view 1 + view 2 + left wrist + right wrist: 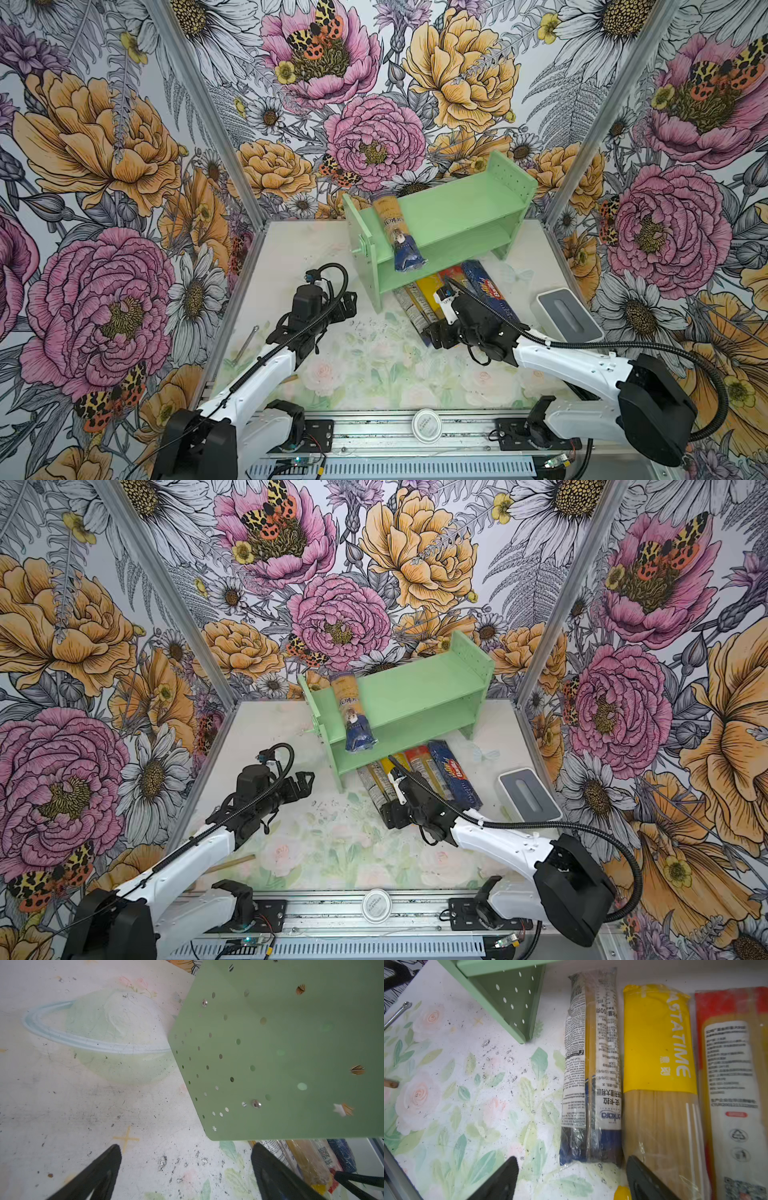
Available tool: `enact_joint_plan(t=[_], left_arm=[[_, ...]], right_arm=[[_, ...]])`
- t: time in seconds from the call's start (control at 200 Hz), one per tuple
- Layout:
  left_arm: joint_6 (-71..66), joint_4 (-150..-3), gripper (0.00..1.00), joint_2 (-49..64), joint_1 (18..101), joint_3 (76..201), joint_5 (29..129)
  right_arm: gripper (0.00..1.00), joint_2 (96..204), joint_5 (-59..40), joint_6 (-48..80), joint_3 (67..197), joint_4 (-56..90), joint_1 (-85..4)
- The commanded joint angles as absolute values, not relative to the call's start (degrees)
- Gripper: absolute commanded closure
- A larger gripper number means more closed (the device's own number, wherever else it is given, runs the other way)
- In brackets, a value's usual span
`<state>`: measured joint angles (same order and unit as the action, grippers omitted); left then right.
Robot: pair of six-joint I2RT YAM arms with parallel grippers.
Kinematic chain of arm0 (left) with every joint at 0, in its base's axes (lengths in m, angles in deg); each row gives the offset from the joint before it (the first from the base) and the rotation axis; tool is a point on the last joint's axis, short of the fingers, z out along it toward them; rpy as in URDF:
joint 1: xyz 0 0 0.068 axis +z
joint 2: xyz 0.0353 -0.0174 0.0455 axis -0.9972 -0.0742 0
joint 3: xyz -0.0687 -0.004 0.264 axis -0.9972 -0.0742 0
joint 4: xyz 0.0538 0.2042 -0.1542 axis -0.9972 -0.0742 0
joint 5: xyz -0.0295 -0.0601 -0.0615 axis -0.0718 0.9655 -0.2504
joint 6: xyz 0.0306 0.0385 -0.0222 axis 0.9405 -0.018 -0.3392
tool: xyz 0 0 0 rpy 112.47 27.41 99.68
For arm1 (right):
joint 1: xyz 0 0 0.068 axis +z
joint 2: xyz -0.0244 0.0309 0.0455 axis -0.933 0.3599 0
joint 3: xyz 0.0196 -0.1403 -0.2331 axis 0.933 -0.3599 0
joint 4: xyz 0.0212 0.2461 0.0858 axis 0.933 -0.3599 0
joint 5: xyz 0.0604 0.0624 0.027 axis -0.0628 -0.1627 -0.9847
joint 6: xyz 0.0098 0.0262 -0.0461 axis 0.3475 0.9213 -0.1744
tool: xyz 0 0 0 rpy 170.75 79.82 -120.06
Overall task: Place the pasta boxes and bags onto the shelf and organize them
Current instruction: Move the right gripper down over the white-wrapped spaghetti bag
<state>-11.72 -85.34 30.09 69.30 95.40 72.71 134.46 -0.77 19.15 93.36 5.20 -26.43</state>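
The mint-green shelf (pixel 457 216) (pixel 415 696) stands skewed at the back of the table. One clear pasta pack with a dark-blue end (pixel 397 232) (pixel 353 712) lies crosswise on its upper tier and overhangs the front. Several packs lie side by side on the table in front of it: clear (pixel 591 1076), yellow (pixel 656 1043), red (pixel 733 1064) and dark blue (pixel 486 291). My right gripper (pixel 572 1159) (pixel 434 336) is open just short of the clear pack's dark-blue end, holding nothing. My left gripper (pixel 187 1147) (pixel 347 301) is open and empty beside the shelf's peg-holed side panel (pixel 291 1053).
A grey-and-white box (pixel 567 313) sits at the right table edge. A metal wrench (pixel 245 343) and a wooden stick (pixel 232 860) lie at the left. A round white lid (pixel 427 424) rests on the front rail. Flowered walls close in three sides.
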Motion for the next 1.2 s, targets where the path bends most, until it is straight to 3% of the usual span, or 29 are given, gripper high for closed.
enact_joint_plan(t=[0.0,1.196], left_arm=[[-11.90,-85.60,0.01,30.69,68.86,96.57,71.69],[-11.80,-85.51,0.01,30.43,68.59,96.05,71.70]], right_arm=[[0.17,135.41,1.21,17.52,92.71,11.16,-25.98],[0.20,149.94,4.68,15.39,84.63,37.63,-24.13]])
